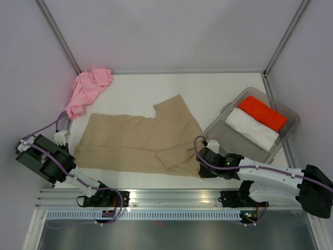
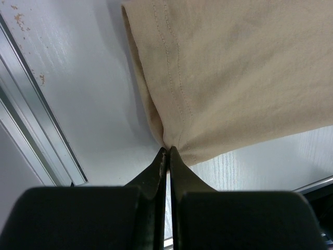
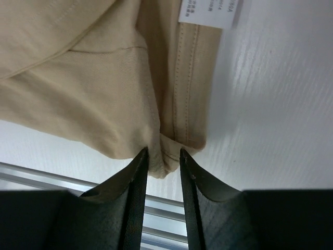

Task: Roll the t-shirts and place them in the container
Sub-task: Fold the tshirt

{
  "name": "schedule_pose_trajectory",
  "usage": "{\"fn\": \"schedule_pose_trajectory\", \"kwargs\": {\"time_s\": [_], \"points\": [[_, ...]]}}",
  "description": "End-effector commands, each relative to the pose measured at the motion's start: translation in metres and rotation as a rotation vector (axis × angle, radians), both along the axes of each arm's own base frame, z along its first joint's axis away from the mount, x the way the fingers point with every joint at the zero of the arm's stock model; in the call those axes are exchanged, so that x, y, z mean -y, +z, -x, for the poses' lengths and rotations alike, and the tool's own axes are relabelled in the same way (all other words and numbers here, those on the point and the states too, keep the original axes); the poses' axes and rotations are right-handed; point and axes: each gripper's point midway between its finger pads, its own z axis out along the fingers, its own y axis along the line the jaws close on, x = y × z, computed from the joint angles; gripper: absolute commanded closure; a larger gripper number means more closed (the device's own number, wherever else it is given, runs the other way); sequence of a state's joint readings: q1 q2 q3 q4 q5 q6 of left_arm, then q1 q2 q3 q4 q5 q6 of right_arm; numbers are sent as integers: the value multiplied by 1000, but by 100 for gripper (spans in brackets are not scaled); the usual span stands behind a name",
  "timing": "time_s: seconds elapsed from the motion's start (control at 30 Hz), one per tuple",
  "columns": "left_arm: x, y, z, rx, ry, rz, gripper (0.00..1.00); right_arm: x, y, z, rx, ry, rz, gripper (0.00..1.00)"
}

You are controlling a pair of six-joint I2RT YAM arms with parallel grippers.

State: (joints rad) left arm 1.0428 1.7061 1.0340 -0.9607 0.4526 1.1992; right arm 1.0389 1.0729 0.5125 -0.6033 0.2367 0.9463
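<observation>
White worktop (image 1: 208, 94), your left hand (image 2: 167, 152) pinching a corner of the tan t-shirt (image 1: 135, 140), your right hand (image 3: 163, 154) narrow on its hem, beside the near rail (image 3: 52, 179).

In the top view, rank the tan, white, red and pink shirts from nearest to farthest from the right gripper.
1. Tan shirt, spread mid-table, its near right edge in the right gripper's jaws.
2. White shirt, in the tub on the right, nearer side.
3. Red shirt, same tub, behind the white one.
4. Pink shirt, bunched in the far left corner.
</observation>
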Motion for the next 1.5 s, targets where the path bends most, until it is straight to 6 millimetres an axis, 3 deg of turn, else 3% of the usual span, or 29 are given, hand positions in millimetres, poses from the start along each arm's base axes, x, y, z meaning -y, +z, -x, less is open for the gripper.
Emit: {"fn": "schedule_pose_trajectory", "kwargs": {"time_s": [0.0,0.27,0.37,0.4,0.5,0.6,0.7,0.93,1.1,1.2,1.23,1.33,1.37,1.47], "points": [[-27,12,-7,93,0,-89,98,-10,12,-1,29,-8,-99,62],[-33,17,-9,101,6,-100,98,-8,4,8,-18,-58,-132,63],[-33,18,-9,98,5,-101,98,-7,23,0,27,-131,-177,63],[-32,17,-10,101,3,-97,98,-9,38,-4,59,-149,-224,64],[-32,17,-10,100,4,-95,98,5,42,-5,78,-226,-231,66],[-32,16,-10,98,4,-94,98,21,20,7,29,-274,-192,68],[-32,17,-10,102,3,-95,98,22,5,11,3,-304,-215,67],[-31,17,-10,101,0,-93,98,6,-13,6,1,-343,-315,59],[-30,17,-9,98,-1,-92,98,8,-20,4,9,-373,-331,69],[-30,17,-10,102,2,-89,98,10,-23,5,8,-378,-329,92],[-30,17,-10,103,7,-85,98,12,-22,5,9,-382,-325,100],[-36,23,-16,118,26,-91,98,22,-6,-2,63,-381,-266,100],[-42,28,-20,129,29,-105,98,22,15,-13,122,-375,-264,100],[-52,38,-28,155,41,-123,98,29,35,-16,149,-341,-202,100]]}}
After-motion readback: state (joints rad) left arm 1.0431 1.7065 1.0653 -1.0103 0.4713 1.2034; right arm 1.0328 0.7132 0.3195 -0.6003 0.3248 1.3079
